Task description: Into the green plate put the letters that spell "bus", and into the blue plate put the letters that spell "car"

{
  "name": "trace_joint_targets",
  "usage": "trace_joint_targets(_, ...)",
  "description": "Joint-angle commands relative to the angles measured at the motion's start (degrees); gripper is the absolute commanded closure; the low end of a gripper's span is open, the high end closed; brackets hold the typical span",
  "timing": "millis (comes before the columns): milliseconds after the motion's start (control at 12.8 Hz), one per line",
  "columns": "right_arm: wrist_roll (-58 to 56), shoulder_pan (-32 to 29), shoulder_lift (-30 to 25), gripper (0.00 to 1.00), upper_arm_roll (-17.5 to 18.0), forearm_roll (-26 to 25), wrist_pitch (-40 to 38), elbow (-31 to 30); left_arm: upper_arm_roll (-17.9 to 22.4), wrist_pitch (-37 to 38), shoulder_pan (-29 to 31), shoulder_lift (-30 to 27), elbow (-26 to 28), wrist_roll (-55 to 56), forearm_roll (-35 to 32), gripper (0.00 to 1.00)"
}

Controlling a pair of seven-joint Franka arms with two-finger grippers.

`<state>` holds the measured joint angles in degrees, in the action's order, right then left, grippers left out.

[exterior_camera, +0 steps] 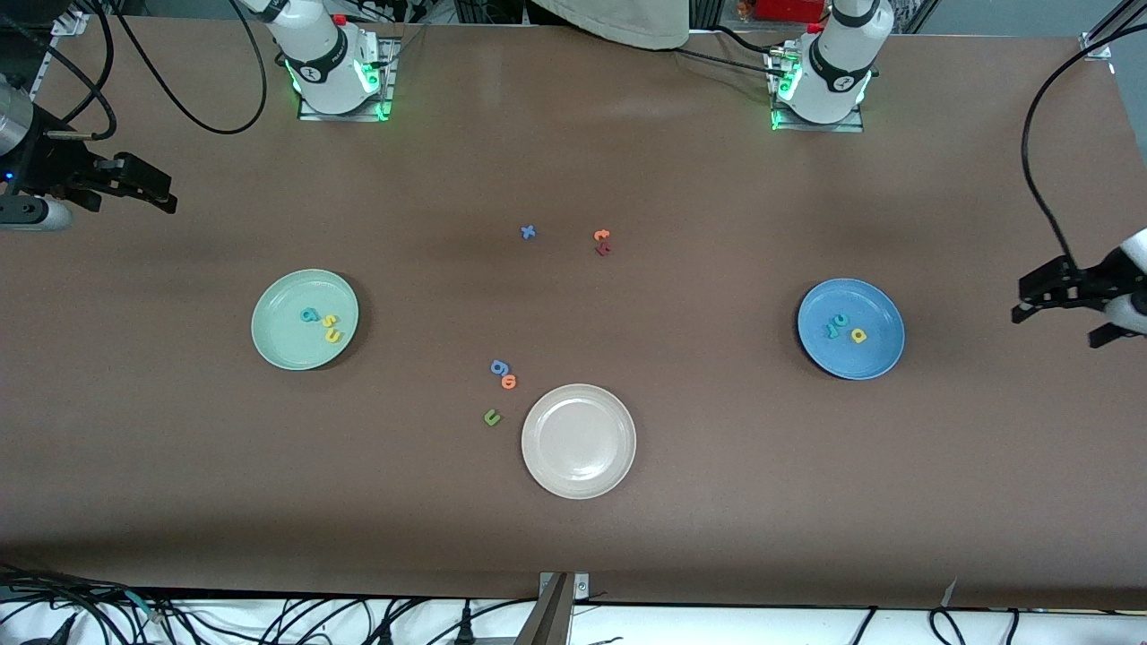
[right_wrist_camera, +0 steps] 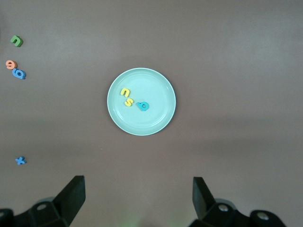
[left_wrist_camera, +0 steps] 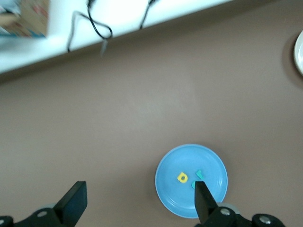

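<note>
Front view: "bus" is seen in the green plate, "car" in the blue plate.

Left wrist view: left hand, released, is held nearest the blue plate.

Right wrist view: right hand, released, is held nearest the green plate.

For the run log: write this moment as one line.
green plate: b, u, s in | blue plate: c, a, r in | left gripper: open, empty, off past blue plate | right gripper: open, empty, at table end
</note>
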<state>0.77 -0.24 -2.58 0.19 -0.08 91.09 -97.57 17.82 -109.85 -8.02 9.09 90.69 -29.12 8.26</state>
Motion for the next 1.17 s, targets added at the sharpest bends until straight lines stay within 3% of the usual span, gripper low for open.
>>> trace_joint_targets(0,0.37,-0.73,-0.15,0.00,0.60,-0.09,-0.48,0.19,-0.60,6.64,0.46,-1.00,-5.94,5.02,-2.10,0.00)
trace_joint_targets(468,0.37,-0.73,-0.06,0.00,0.60,-0.09,-0.48,0.19,-3.23,18.08,0.46,-4.25,-8.34,14.97,-3.86,0.00)
trace_joint_targets(779,0.46,-0.73,-0.06,0.00,0.51,-0.18,-0.48,0.19,-4.90,18.45,0.46,-4.87,-7.90,14.97,-3.86,0.00)
trace_joint_targets(857,0.46,-0.73,-0.06,0.00,0.42,-0.18,-0.39,0.19,-6.04,18.45,1.07,-5.22,-7.64,15.06,-3.86,0.00)
trace_joint_targets(1013,0.46,-0.73,-0.06,0.00,0.42,-0.18,-0.39,0.19,-13.65,18.45,8.15,-5.75,-7.28,16.54,-3.86,0.00)
trace_joint_targets(1091,0.46,-0.73,-0.06,0.00,0.42,-0.18,-0.39,0.19,-14.82,18.36,9.85,-6.01,-7.02,18.55,-3.86,0.00)
